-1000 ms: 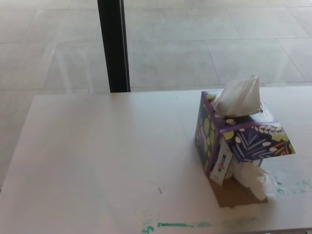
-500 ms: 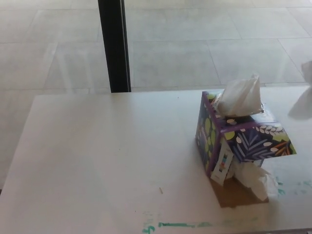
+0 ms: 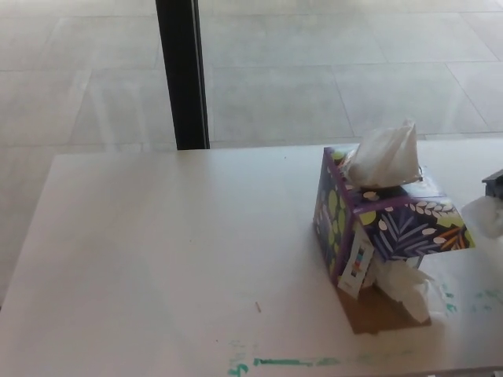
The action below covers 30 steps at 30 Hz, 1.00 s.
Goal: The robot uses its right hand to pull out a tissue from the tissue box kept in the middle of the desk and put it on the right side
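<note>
Head view shows us a pale worktop; at about three o'clock stands a purple leaf-patterned cardboard tissue box, a white tissue rising from it. Farthest right, our right hand barely shows; we cannot tell its fingers' state.

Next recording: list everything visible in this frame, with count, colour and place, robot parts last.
Patterned cardboard tissue box: one, purple with green and white leaves, right of the desk's middle.
White tissue sticking out of the box top: one, white, upright.
Crumpled white tissue: one, white, on the desk at the box's near side.
Pale wooden desk: one, with green marks along its near edge.
Black vertical post: one, behind the desk.
Tiled floor: grey, beyond the desk.
Right hand: dark part at the right edge; its state is unclear.
Left hand: not in view.
</note>
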### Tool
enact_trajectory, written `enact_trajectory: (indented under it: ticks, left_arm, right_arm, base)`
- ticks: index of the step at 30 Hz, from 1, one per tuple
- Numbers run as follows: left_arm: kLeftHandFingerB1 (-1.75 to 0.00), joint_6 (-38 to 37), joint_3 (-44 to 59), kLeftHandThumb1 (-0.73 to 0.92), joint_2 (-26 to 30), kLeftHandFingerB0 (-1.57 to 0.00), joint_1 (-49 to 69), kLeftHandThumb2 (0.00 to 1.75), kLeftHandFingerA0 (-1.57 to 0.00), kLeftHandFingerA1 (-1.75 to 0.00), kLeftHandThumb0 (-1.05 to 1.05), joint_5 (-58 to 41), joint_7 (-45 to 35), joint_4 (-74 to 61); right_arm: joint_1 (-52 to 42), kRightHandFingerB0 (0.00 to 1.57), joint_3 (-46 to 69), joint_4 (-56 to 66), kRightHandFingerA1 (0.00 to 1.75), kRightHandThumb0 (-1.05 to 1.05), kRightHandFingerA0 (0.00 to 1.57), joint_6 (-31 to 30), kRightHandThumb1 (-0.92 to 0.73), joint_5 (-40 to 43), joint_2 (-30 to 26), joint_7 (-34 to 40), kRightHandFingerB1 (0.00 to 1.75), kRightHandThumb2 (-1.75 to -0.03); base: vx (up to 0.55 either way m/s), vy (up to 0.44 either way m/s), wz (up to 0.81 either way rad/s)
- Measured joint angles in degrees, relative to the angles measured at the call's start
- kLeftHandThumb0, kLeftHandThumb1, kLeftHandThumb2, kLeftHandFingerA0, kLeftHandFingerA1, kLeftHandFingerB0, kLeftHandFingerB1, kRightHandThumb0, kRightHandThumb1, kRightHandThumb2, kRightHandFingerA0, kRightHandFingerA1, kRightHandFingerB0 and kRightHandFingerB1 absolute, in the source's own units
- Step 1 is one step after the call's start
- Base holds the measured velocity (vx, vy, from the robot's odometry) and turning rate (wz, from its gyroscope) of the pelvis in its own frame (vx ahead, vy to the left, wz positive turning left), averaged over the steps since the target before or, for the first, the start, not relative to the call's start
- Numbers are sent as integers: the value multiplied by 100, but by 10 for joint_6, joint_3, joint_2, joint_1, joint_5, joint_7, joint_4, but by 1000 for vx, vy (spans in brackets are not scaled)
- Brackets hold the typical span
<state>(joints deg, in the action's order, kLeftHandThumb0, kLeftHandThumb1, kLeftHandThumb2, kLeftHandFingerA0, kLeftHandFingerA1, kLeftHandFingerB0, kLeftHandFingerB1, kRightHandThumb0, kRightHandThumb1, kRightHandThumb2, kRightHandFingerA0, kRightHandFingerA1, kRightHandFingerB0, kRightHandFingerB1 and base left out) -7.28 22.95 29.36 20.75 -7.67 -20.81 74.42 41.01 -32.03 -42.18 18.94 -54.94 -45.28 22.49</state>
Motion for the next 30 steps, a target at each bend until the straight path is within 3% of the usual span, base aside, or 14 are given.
enact_trajectory:
  ticks: [1, 2, 3, 5, 6, 7, 8, 13, 15, 16, 17, 19, 28, 30]
  left_arm:
    - [-46, 0, 0, 92, 0, -56, 0, 73, -65, -51, -85, 0, 0, 0]
    - [-44, 0, 0, 92, 0, -54, 0, 75, -64, -50, -85, 0, 0, 0]
    - [-45, 0, 0, 92, -1, -54, 0, 72, -66, -50, -85, 0, 0, 0]
    - [-45, 0, 0, 92, -1, -54, 0, 72, -66, -50, -85, 0, 0, 0]
    - [-45, 0, 0, 92, -1, -54, 0, 72, -66, -51, -83, 0, 0, -1]
    - [-45, 0, 0, 92, -1, -55, -1, 72, -64, -51, -84, 0, 0, -1]
    - [-45, 0, 0, 92, -1, -54, -1, 73, -63, -50, -83, 0, 0, -1]
    - [-46, 0, 0, 92, -2, -54, -1, 72, -64, -50, -84, 0, 0, -1]
    - [-45, 0, 0, 92, -2, -54, -1, 74, -65, -50, -85, 0, 0, -1]
    - [-46, 0, 0, 92, -2, -53, -1, 73, -64, -50, -85, 0, 0, -1]
    - [-50, 0, 0, 76, -2, -49, -1, 88, -61, -56, -92, 0, 0, -2]
    - [-46, 0, 0, 92, -2, -54, -1, 72, -66, -51, -85, 0, 0, -2]
    - [-46, 0, 0, 92, -2, -53, -1, 73, -66, -53, -83, 0, 0, -2]
    - [-45, 0, 0, 92, -2, -52, -1, 73, -63, -52, -83, 0, 0, -2]
  right_arm:
    - [0, 69, -2, -1, 131, -44, 80, -4, -74, -2, 0, -7, 76, -62]
    - [0, 54, -5, -2, 129, -42, 85, -11, -65, -4, 0, -17, 62, -60]
    - [0, 0, -8, -3, 87, -52, 54, -15, -69, -7, 0, -24, 45, -109]
    - [0, 0, -12, -7, 87, -52, 54, -29, -69, -11, 2, -42, 45, -109]
    - [0, 0, -12, -9, 64, -71, 14, -33, -74, -12, 3, -46, 17, -106]
    - [0, 0, -12, -12, 0, -56, 0, -43, -55, -12, 4, -55, 0, -56]
    - [0, 0, -11, -14, 0, -58, 0, -50, -45, -13, 5, -62, 0, -67]
    - [-4, 0, -13, 0, 0, -56, 0, -71, -42, -21, -1, -103, 0, -66]
    - [-5, 0, -14, 10, 0, -68, 0, -78, -45, -27, -1, -122, 0, -71]
    - [-5, 0, -14, 14, 0, -98, 0, -80, -52, -29, -1, -129, 0, -57]
    - [-5, 0, -14, 20, 0, -104, 0, -83, -57, -31, -2, -138, 0, -59]
    - [-5, 0, -13, 28, 0, -100, 0, -83, -57, -31, -1, -155, 0, -59]
    - [-5, 0, -1, 74, 0, -89, 0, -86, -49, -22, -1, -229, 0, -56]
    - [-5, 0, 9, 83, 0, -90, 0, -86, -45, -14, -1, -245, 0, -82]
  base:
    - [0, 0, 0]
    - [0, 0, 0]
    - [0, 0, 0]
    - [0, 0, 0]
    - [0, 0, 0]
    - [0, 0, 0]
    - [0, 0, 0]
    - [0, 0, 0]
    - [0, 0, 0]
    - [0, 0, 0]
    - [0, 0, 0]
    - [0, 0, 0]
    - [0, 0, 0]
    - [0, 0, 0]
